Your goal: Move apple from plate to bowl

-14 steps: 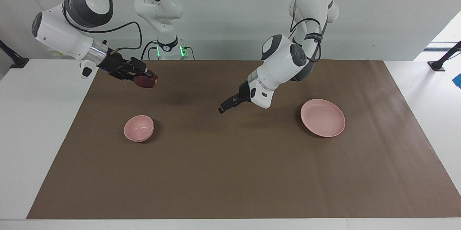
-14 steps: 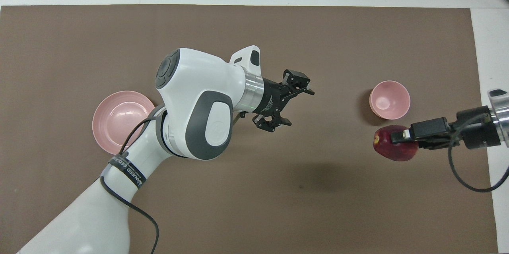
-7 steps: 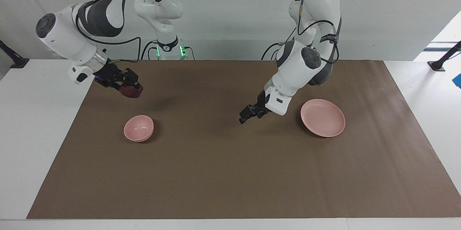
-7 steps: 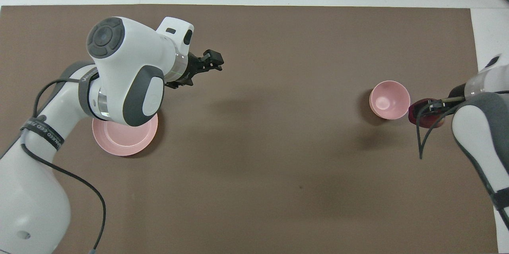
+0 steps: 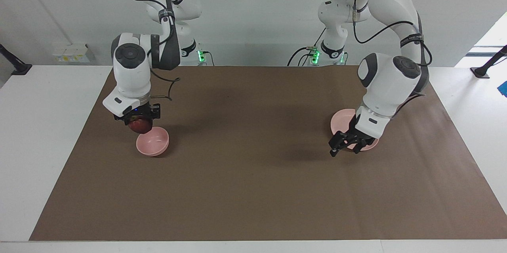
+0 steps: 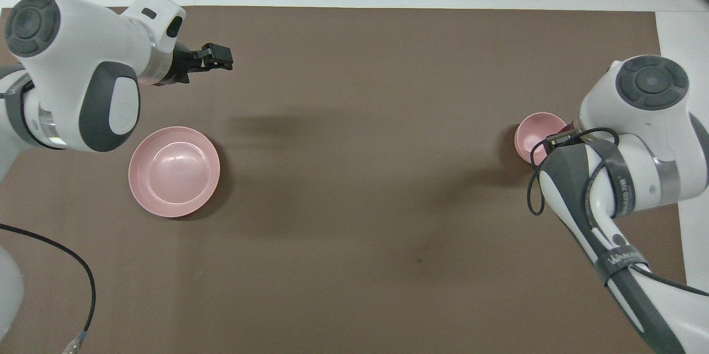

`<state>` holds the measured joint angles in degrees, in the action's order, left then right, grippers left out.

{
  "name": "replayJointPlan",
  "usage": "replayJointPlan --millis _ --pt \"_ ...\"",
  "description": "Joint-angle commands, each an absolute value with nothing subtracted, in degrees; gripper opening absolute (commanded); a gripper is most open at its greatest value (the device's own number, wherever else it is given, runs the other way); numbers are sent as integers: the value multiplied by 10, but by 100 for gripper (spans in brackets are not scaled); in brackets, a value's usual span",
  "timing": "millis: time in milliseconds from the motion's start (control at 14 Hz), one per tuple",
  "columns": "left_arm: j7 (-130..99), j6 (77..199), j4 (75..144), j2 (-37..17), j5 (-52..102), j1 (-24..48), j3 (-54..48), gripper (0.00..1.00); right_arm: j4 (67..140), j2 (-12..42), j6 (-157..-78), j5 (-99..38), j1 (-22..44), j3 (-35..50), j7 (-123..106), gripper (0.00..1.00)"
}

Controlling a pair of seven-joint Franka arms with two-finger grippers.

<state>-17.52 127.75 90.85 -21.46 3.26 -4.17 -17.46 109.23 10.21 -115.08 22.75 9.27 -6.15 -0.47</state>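
Right gripper (image 5: 139,121) clamps the apple (image 5: 140,126) just above the bowl (image 5: 153,141); release remains. Left gripper (image 5: 347,144), jaws apart, moves beside the empty plate (image 6: 174,171).

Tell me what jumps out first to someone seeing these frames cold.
The dark red apple, clamped in the right tool, hangs over the rim of the small pink bowl at the right arm's end of the table. At the left arm's end, the left tool hangs open and holds nothing, beside the pink plate, which has nothing on it.
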Motion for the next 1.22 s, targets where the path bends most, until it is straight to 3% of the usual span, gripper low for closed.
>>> replayJointPlan --millis 0,645,1146 --pt "-136 1267 913 -170 20 -80 -180 100 1085 121 -1170 266 89 -61 7 0" --pt "-62 936 911 -37 22 -127 -176 100 1080 147 -1214 256 98 -57 27 0" --pt "-61 871 911 1 26 -139 -168 100 1088 161 -1225 246 100 -57 33 0"
